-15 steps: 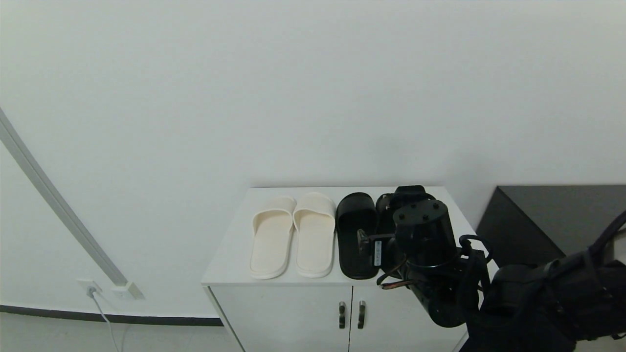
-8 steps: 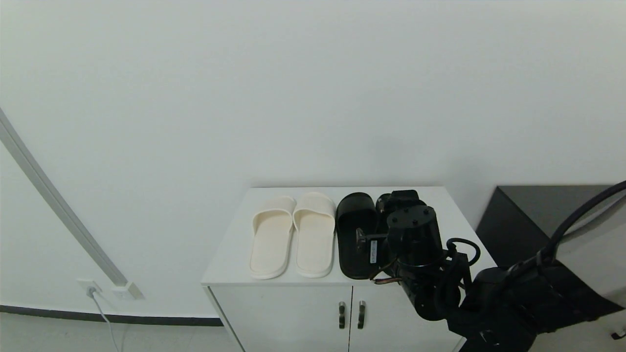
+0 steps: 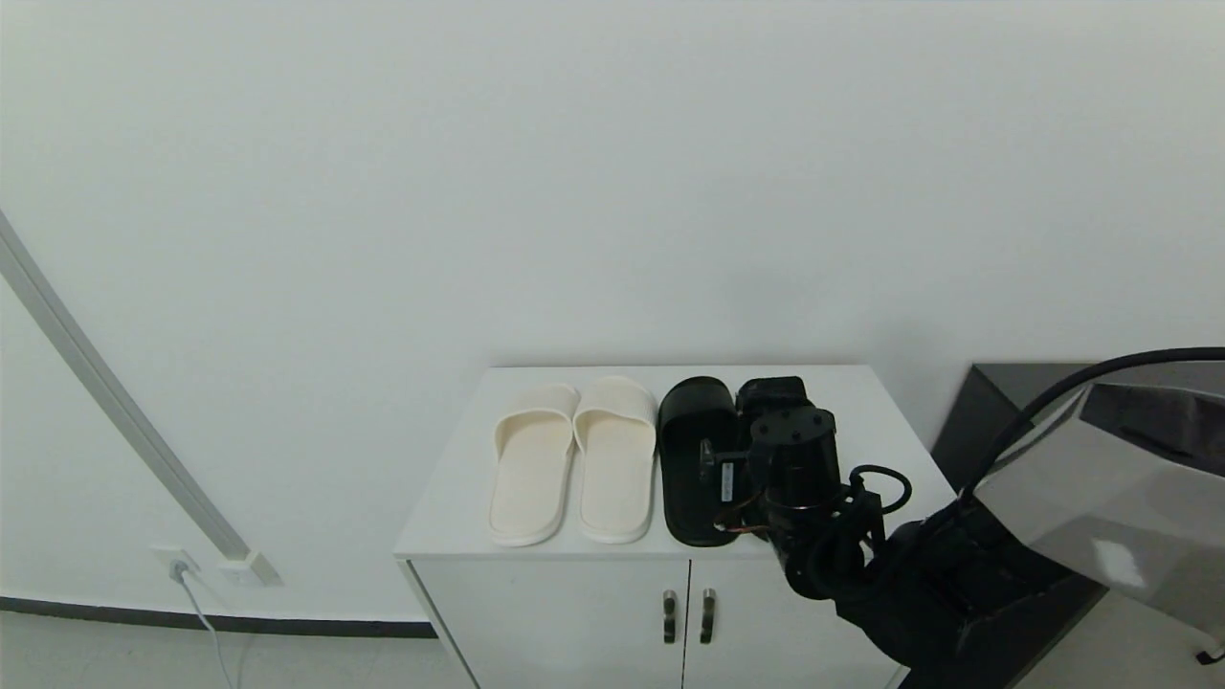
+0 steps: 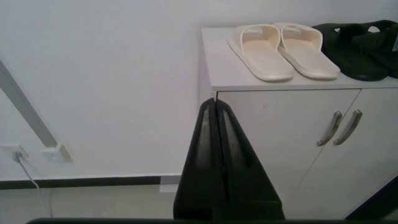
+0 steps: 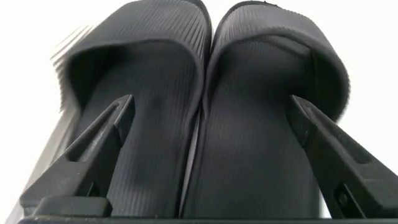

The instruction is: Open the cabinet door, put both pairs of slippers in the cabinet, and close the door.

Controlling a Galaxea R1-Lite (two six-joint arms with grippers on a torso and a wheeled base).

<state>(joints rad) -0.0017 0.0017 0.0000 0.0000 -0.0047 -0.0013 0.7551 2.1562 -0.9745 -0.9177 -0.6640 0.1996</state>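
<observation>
Evidently, very little of the task is being shown as done: the two doors (image 3: pixel 555 622) of the white cabinet (image 3: pixel 450 517) are being kept shut, and the paired handles (image 3: pixel 669 615) at their seam are being left untouched, so the opening step is being judged as not yet carried out. Both pairs are lying side by side on the cabinet top, the cream slippers (image 3: pixel 612 469) toward the robot's left and the black slippers (image 3: pixel 697 450) just beside them. The black pair is being reached for by the right gripper (image 5: pixel 211 99), whose fingers (image 5: pixel 93 155) are being held wide apart, one outside each strap, with nothing clamped. The left gripper (image 4: pixel 215 106) is being held out in front of the cabinet's left front corner, apart from it, its fingers (image 4: pixel 205 143) pressed together on nothing. Everything is therefore being left to do: a door opened, both pairs moved inside, the door closed.
</observation>
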